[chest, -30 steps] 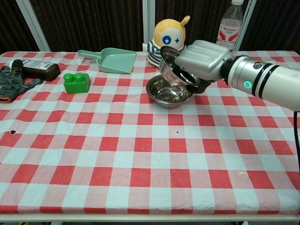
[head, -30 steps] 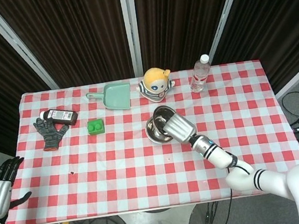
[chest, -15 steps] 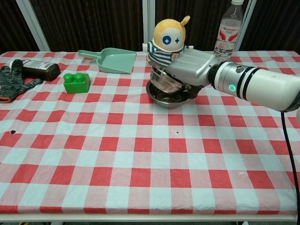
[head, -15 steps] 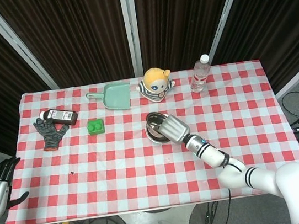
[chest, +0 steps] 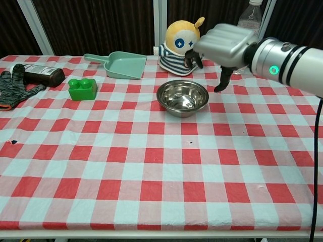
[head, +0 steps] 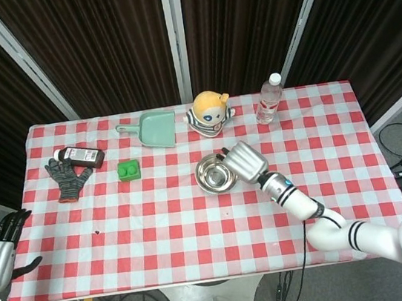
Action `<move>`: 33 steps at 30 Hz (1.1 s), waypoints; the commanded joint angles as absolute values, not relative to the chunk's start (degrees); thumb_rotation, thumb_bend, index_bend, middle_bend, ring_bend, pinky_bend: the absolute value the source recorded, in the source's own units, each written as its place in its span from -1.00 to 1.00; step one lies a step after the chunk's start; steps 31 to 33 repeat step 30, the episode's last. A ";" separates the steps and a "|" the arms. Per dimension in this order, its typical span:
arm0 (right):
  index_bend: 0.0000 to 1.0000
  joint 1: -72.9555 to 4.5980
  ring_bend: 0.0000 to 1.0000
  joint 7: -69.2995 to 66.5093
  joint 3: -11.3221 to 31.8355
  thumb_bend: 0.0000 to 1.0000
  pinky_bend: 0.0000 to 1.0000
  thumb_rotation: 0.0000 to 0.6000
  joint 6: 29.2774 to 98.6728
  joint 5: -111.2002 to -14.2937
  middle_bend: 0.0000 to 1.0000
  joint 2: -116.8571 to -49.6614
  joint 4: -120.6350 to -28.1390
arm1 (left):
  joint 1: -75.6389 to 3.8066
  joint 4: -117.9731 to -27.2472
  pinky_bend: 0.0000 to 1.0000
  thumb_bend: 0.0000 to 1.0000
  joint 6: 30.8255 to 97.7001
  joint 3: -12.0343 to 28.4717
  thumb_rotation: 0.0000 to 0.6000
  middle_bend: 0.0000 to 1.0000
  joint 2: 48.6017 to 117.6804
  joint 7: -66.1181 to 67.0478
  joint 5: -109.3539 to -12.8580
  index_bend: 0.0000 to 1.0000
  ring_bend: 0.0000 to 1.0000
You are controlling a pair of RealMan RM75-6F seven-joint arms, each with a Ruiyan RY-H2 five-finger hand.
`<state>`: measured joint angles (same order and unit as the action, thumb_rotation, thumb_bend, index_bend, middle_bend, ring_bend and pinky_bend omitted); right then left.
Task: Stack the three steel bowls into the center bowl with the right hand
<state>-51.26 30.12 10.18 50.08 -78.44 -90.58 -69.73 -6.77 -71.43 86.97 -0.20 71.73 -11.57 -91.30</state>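
Just left of the empty right hand (chest: 222, 43) sit the stacked bowls (chest: 182, 97).

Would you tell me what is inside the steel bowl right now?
The bowl shows only a shiny steel interior, nothing loose. It is nested with another steel bowl. The right hand hovers above, empty.

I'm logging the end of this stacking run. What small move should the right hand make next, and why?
Probably lift the right hand up and back toward the robot, clear of the steel bowl stack. It hovers empty above the stack's far right rim with fingers apart, and no other loose steel bowl shows on the table.
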 commanded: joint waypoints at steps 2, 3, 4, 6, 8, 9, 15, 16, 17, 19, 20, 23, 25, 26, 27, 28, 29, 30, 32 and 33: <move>-0.36 -44.07 0.57 29.99 10.02 -1.00 0.52 1.00 60.23 -79.07 -0.21 -80.02 -80.95 | -7.16 -71.88 -0.56 -0.96 86.39 -0.18 1.00 -0.60 71.69 -11.01 -91.31 -0.69 -0.73; -0.37 -42.50 0.57 29.88 9.62 -1.00 0.53 1.00 62.22 -79.46 -0.21 -78.01 -82.92 | -7.26 -71.97 -0.56 -0.96 86.23 -0.18 1.00 -0.60 71.72 -10.84 -91.32 -0.69 -0.73; -0.37 -40.29 0.57 29.72 8.98 -1.00 0.53 1.00 64.91 -80.01 -0.21 -75.28 -85.50 | -7.43 -72.10 -0.56 -0.96 86.01 -0.16 1.00 -0.60 71.78 -10.62 -91.35 -0.69 -0.73; -0.37 -36.69 0.55 28.82 7.83 -0.97 0.53 1.00 69.15 -80.96 -0.20 -71.40 -88.92 | -7.72 -72.37 -0.56 -0.95 85.71 -0.11 1.00 -0.60 71.89 -10.23 -91.42 -0.69 -0.73; -0.37 -32.45 0.51 27.12 6.24 -0.94 0.52 1.00 73.38 -81.54 -0.19 -67.40 -92.11 | -8.00 -72.68 -0.56 -0.95 85.52 -0.05 1.00 -0.60 72.07 -9.72 -91.56 -0.69 -0.73; -0.36 -30.65 0.48 26.24 5.46 -0.93 0.50 1.00 74.98 -81.73 -0.18 -65.91 -93.23 | -8.14 -72.84 -0.56 -0.95 85.41 -0.02 1.00 -0.60 72.16 -9.49 -91.60 -0.69 -0.73; -0.43 -19.79 -0.31 20.25 0.89 -0.95 -0.30 1.00 82.24 -79.34 -0.37 -60.61 -97.25 | -8.88 -74.10 -0.56 -0.96 84.58 0.18 1.00 -0.60 72.55 -7.26 -91.56 -0.69 -0.73; -0.53 -18.00 -0.53 19.51 0.14 -0.95 -0.49 1.00 82.51 -77.72 -0.50 -60.19 -98.02 | -8.93 -74.27 -0.57 -0.96 84.60 0.29 1.00 -0.60 72.62 -6.70 -91.45 -0.69 -0.73; -0.69 -16.78 -0.77 19.02 -0.42 -0.96 -0.72 1.00 82.41 -76.39 -0.66 -60.00 -98.48 | -8.94 -74.38 -0.56 -0.95 84.65 0.39 1.00 -0.60 72.67 -6.31 -91.35 -0.69 -0.73; -0.93 -14.50 -0.97 17.92 -1.38 -0.99 -0.95 1.00 82.13 -73.97 -0.87 -60.03 -98.75 | -8.93 -74.55 -0.57 -0.95 84.74 0.57 1.00 -0.60 72.76 -5.59 -91.09 -0.69 -0.73; -0.99 -13.68 -1.00 17.44 -1.78 -1.00 -1.00 1.00 81.95 -73.26 -0.92 -60.21 -98.45 | -8.89 -74.58 -0.56 -0.95 84.82 0.62 1.00 -0.60 72.77 -5.37 -90.99 -0.69 -0.73; -1.00 -11.65 -1.00 16.13 -2.62 -1.00 -1.00 1.00 82.09 -72.97 -0.96 -60.78 -96.83 | -8.78 -74.82 -0.56 -0.95 85.14 0.71 1.00 -0.60 72.75 -4.84 -90.89 -0.69 -0.73; -1.00 -10.68 -1.00 15.65 -2.71 -1.00 -1.00 1.00 83.01 -73.89 -0.97 -61.14 -95.71 | -8.72 -74.88 -0.57 -0.95 85.56 0.77 1.00 -0.60 72.80 -4.37 -91.04 -0.69 -0.73; -1.00 -10.32 -1.00 15.46 -2.64 -1.00 -1.00 1.00 83.49 -74.34 -0.97 -61.23 -95.41 | -8.23 -74.65 -0.56 -0.95 85.98 0.52 1.00 -0.60 72.60 -4.40 -90.95 -0.69 -0.73; -1.00 -10.01 -1.00 15.19 -2.52 -1.00 -1.00 1.00 83.93 -74.74 -0.97 -61.27 -95.22 | -7.75 -74.31 -0.57 -0.95 86.67 0.12 1.00 -0.60 72.37 -4.90 -91.34 -0.69 -0.73; -1.00 -9.63 -1.00 14.73 -2.31 -1.00 -1.00 1.00 84.51 -75.28 -0.97 -61.29 -95.02 | -7.65 -73.98 -0.57 -0.95 87.01 -0.05 1.00 -0.60 72.37 -5.18 -91.72 -0.69 -0.73; -1.00 -9.42 -1.00 14.50 -2.13 -1.00 -1.00 1.00 84.85 -75.66 -0.97 -61.30 -94.86 | -7.65 -73.78 -0.56 -0.95 87.09 -0.11 1.00 -0.60 72.44 -5.18 -91.87 -0.69 -0.73; -1.00 -9.27 -1.00 14.38 -1.96 -1.00 -1.00 1.00 85.07 -75.95 -0.97 -61.33 -94.70 | -7.69 -73.63 -0.57 -0.96 87.04 -0.15 1.00 -0.60 72.52 -5.11 -91.93 -0.69 -0.73; -1.00 -9.27 -1.00 14.38 -1.96 -1.00 -1.00 1.00 85.07 -75.95 -0.97 -61.33 -94.70 | -7.69 -73.63 -0.57 -0.96 87.04 -0.15 1.00 -0.60 72.52 -5.11 -91.93 -0.69 -0.73; -1.00 -9.27 -1.00 14.38 -1.96 -1.00 -1.00 1.00 85.07 -75.95 -0.97 -61.33 -94.70 | -7.69 -73.63 -0.57 -0.96 87.04 -0.15 1.00 -0.60 72.52 -5.11 -91.93 -0.69 -0.73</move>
